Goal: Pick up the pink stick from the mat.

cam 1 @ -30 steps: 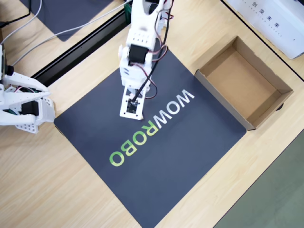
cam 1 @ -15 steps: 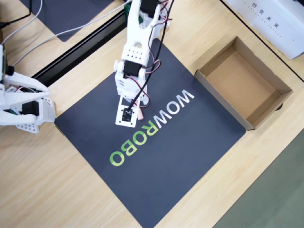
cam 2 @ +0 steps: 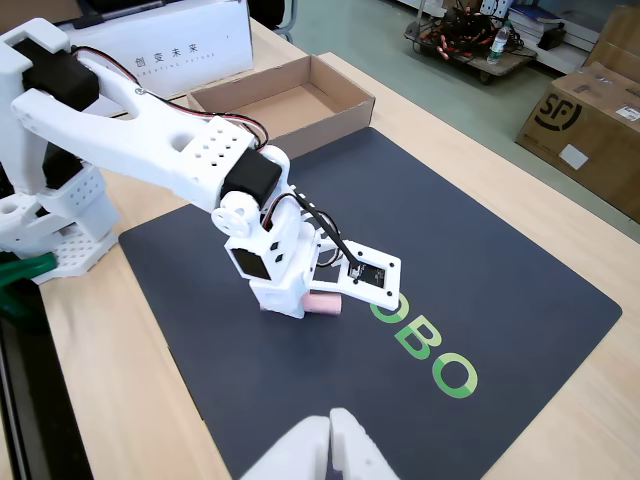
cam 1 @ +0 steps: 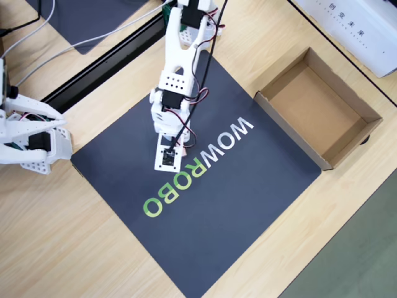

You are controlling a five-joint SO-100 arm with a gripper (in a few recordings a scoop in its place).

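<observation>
The pink stick point(cam 2: 323, 303) lies flat on the WOWROBO mat point(cam 2: 500, 250) just left of the green letters. My white gripper point(cam 2: 290, 300) is lowered right over it, its jaws down at mat level around the stick's middle. A pale pink end pokes out on each side of the jaw body. The jaw body hides how tightly the jaws sit on the stick. From the overhead view the gripper point(cam 1: 170, 159) sits over the mat point(cam 1: 248, 186) beside the letters "RO", with the wrist board covering the stick.
An open cardboard box point(cam 1: 291, 138) stands off the mat's right corner; in the fixed view the box point(cam 2: 340, 108) is behind the arm. A white carton point(cam 1: 360, 25) lies beyond it. A black rail point(cam 1: 99, 68) and a plain dark mat point(cam 1: 87, 18) are at the upper left.
The gripper swung slightly left, then came forward and down towards the letters, settling low over the stick.
</observation>
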